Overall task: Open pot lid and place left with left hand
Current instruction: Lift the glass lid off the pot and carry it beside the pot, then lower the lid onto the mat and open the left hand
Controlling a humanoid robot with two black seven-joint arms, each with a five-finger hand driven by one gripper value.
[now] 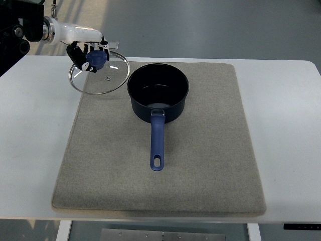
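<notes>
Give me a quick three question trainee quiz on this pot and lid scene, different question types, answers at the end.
1. True or false: the glass lid sits on the pot.
2. Which hand grips the lid's knob? A) left hand B) right hand C) a person's hand
3. Fill in: the pot's handle points toward the ____ edge of the grey mat.

Key: 1 false, it is held off to the pot's left. 2 A, the left hand; no right hand is in view. 3 near.

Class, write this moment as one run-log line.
left hand: shut on blue knob of round glass lid | lid: off, left of dark blue pot | pot: open on grey mat | right hand: not in view
</notes>
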